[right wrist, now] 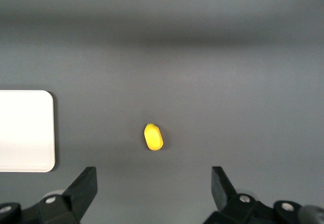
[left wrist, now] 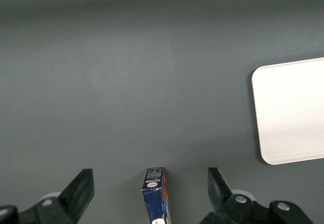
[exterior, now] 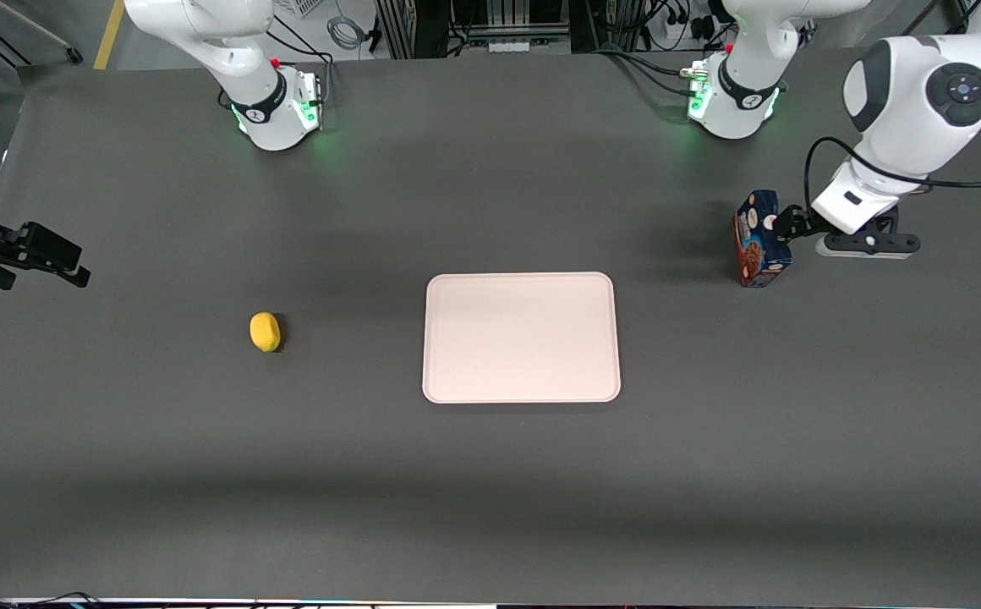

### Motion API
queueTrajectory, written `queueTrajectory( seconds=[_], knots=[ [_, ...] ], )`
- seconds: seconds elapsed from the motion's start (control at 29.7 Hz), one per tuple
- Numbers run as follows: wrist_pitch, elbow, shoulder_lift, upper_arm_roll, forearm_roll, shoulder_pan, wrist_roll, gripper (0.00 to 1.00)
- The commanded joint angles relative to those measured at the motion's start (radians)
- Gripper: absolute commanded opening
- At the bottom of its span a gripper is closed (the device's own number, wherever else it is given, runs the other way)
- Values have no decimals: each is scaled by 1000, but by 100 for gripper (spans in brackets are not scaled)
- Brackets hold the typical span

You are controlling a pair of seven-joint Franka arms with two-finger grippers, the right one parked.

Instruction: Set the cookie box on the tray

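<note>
The cookie box (exterior: pixel 761 241), dark blue with a cookie picture, stands upright on the grey table toward the working arm's end, slightly farther from the front camera than the tray (exterior: pixel 521 337). The flat pale pink tray lies at mid-table with nothing on it. My left gripper (exterior: pixel 784 223) is level with the box's upper half, reaching in from the side. In the left wrist view the box (left wrist: pixel 155 193) stands between the two spread fingers of the gripper (left wrist: pixel 150 183), which is open, with a gap on each side. The tray (left wrist: pixel 291 113) shows there too.
A small yellow lemon-like object (exterior: pixel 265 331) lies on the table toward the parked arm's end, about level with the tray. It also shows in the right wrist view as the yellow object (right wrist: pixel 153 137), near the tray (right wrist: pixel 25 130). Both arm bases stand at the table's back edge.
</note>
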Motion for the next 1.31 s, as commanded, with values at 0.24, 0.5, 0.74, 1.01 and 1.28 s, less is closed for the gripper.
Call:
queueTrajectory(
  seconds=[0.24, 0.5, 0.74, 1.01, 1.28],
  knots=[
    [-10, -8, -43, -4, 17, 6, -21, 11],
    [-317, 176, -104, -6, 17, 6, -21, 11],
    [-591, 346, -178, -9, 16, 6, -23, 11],
    [-872, 576, -196, -10, 10, 5, -23, 11],
    [-1003, 722, -190, -9, -38, 5, -20, 11]
  ],
)
